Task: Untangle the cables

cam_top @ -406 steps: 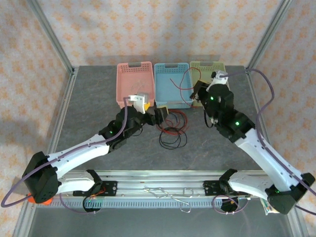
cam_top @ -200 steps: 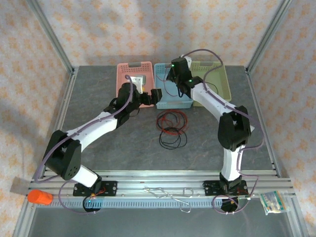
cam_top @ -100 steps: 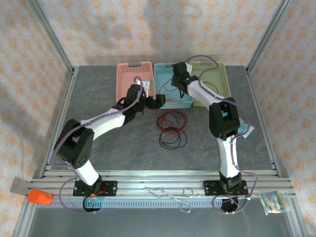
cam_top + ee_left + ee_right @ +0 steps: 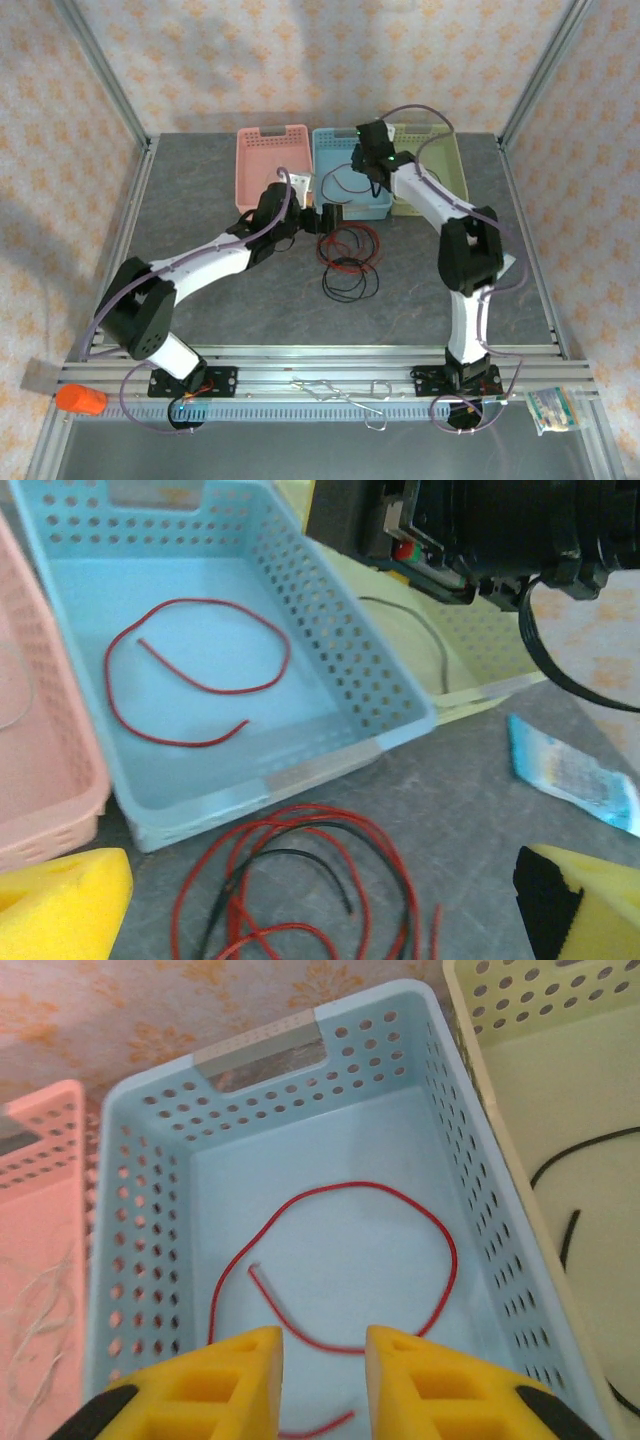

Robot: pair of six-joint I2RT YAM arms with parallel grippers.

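The cables (image 4: 346, 260) lie tangled just in front of the blue basket (image 4: 140, 1260), which holds one red cable (image 4: 350, 1186), apparently sorted there. The right gripper (image 4: 325, 1365) hovers above that basket, jaws slightly parted and empty. The left gripper (image 4: 325, 895) gapes wide over the tangle, likely to pick.

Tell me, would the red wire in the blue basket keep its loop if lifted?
Probably not: the red wire lies in a loose, uneven curl with free ends, so it likely droops. It looks thin, so presumably light. Pushed along the floor of the blue basket, it probably slides.
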